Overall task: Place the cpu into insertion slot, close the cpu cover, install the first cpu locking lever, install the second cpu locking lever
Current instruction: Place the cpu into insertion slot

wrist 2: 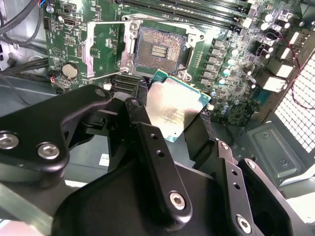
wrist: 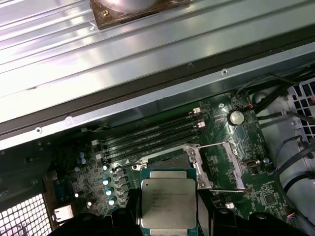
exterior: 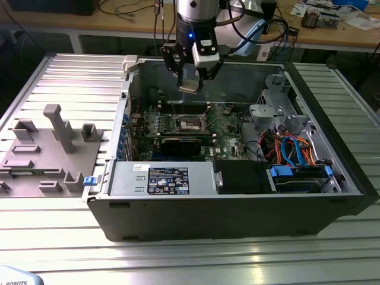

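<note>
Cpu (wrist 2: 174, 110): small flat square silver-grey metal chip, clamped between fingers of the black gripper (exterior: 191, 78), hanging above the green motherboard (wrist: 268, 194).
Insertion slot (wrist 2: 160, 47): square dark-centred socket with silvery rim, bare, below the chip, apart.
Cpu cover (wrist 2: 87, 53): thin silvery metal frame, flipped open beside the socket.

Arm (exterior: 195, 15) hanging vertical, gripper (exterior: 191, 80) pointing down (wrist lit blue), fingers (wrist 2: 201, 135) clamped on the cpu (wrist: 169, 204)

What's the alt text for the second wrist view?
The black gripper holds the cpu, silver top showing, by two opposite edges above the green motherboard. Near it the insertion slot lies empty, its cpu cover swung open beside it.
</note>
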{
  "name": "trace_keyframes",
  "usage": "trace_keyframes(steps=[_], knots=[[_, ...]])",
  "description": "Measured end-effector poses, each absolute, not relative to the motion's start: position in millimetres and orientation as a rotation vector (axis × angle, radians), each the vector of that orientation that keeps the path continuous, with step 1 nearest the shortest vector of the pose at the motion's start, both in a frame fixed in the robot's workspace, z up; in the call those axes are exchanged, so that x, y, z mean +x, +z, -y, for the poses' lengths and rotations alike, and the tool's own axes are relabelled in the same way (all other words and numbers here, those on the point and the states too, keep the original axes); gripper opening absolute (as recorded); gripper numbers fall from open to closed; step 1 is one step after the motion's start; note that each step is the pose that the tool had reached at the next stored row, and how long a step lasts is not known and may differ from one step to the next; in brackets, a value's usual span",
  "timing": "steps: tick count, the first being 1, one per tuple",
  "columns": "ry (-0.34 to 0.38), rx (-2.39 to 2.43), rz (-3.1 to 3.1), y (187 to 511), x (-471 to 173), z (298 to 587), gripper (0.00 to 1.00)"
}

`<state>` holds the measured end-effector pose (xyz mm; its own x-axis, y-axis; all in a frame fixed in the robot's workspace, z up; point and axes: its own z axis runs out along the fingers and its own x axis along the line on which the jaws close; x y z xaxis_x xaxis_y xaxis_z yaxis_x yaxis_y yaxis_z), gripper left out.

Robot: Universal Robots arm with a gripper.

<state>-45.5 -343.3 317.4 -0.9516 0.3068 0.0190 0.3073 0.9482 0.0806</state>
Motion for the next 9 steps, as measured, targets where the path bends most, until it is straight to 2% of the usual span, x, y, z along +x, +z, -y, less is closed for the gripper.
trace_keyframes(steps=[9], knots=[[-0.130,-0.530,3.089,316.6,-45.5,343.3,0.54]])
